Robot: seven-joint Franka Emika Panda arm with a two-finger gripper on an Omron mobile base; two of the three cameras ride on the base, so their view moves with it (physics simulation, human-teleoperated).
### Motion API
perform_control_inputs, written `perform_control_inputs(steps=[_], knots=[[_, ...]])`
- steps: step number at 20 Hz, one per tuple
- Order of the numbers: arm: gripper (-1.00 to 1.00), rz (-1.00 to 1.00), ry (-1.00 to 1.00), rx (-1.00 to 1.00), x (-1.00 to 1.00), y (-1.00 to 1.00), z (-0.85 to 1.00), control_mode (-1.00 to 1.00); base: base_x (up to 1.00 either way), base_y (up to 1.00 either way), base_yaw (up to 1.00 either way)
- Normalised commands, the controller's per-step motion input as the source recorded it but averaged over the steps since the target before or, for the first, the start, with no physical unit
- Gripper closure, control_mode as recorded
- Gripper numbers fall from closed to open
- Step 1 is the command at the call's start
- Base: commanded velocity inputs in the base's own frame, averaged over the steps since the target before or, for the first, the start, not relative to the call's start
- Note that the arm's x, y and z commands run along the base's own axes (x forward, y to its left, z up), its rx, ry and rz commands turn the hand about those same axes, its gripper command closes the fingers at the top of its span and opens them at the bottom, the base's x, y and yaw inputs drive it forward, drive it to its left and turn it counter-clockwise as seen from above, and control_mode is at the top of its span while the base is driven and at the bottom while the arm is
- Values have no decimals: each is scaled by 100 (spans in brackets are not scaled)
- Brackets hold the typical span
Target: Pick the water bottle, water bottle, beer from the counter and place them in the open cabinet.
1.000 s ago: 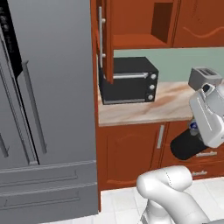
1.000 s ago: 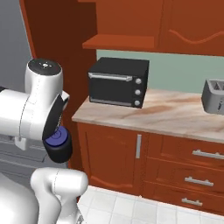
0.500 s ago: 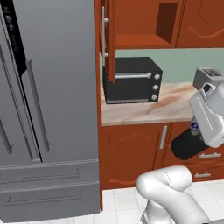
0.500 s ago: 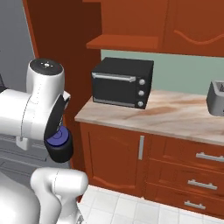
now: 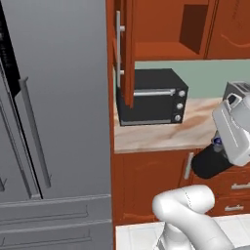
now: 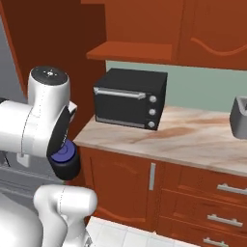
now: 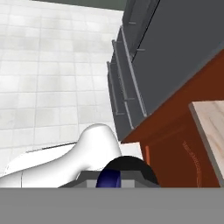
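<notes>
Gripper (image 7: 119,180) pinched shut on stout black cylindrical water bottle (image 6: 66,161) with dark blue screw lid, carried off the beige-pink marble tabletop (image 6: 193,137) and below its edge, before the red-brown lower cupboards. Bottle's long axis tilted, lid end slanting up into the white hand. Black oven (image 5: 152,97) sits beyond and above the gripper; open red-brown wall cabinet (image 5: 166,29) higher still.

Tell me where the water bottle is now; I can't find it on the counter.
Water bottle hangs below the counter edge beside the arm, in front of the lower cabinets; the left base view shows it right of the oven.
</notes>
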Motion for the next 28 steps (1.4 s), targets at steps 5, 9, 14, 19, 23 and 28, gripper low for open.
perform_control_inputs(steps=[5, 9, 14, 19, 23, 28], knots=[[100, 0, 0, 0, 0, 0, 0, 100, 66, -33, 4], [100, 0, 0, 0, 0, 0, 0, 100, 46, -42, 6], [100, 0, 0, 0, 0, 0, 0, 100, 35, -41, 5], [100, 0, 0, 0, 0, 0, 0, 100, 27, -27, 4], [100, 0, 0, 0, 0, 0, 0, 100, 39, -1, 1], [100, 0, 0, 0, 0, 0, 0, 100, 55, 0, 0]])
